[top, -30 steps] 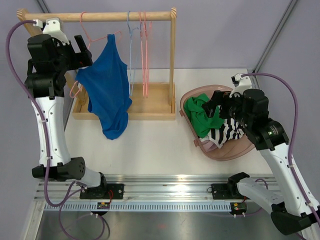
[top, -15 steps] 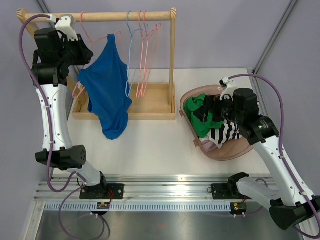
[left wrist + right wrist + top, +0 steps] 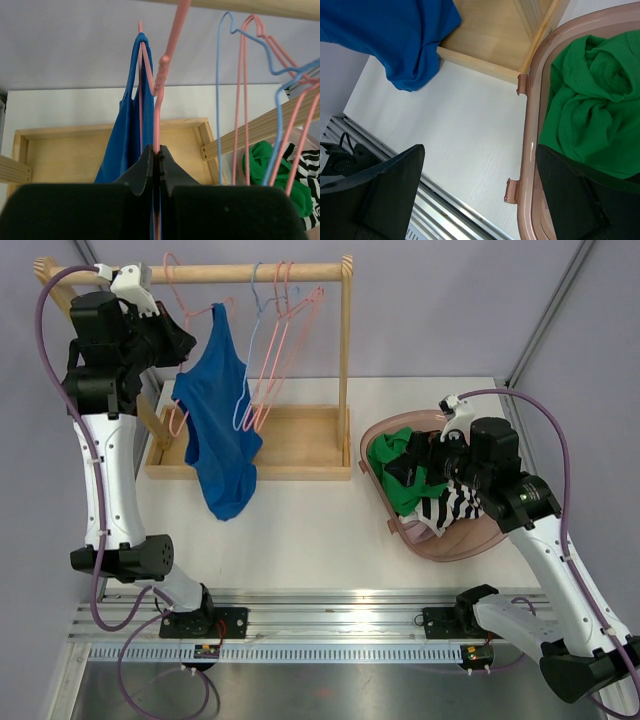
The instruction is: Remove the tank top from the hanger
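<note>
above the table (image 3: 300, 530), left pincer (image 3: 156, 152) clamps the hanger (image 3: 161, 75) bearing the tank top (image 3: 215, 430), right pincer (image 3: 480, 150) gapes over basket (image 3: 526, 125) rim

The left arm (image 3: 100, 470) and right arm (image 3: 565, 575) share white link shells and black joint housings, each trailed by a purple cable (image 3: 40, 315). Behind the jaws sits a white camera mount (image 3: 132, 280). The fingers (image 3: 140, 172) are matte black wedges.
</note>
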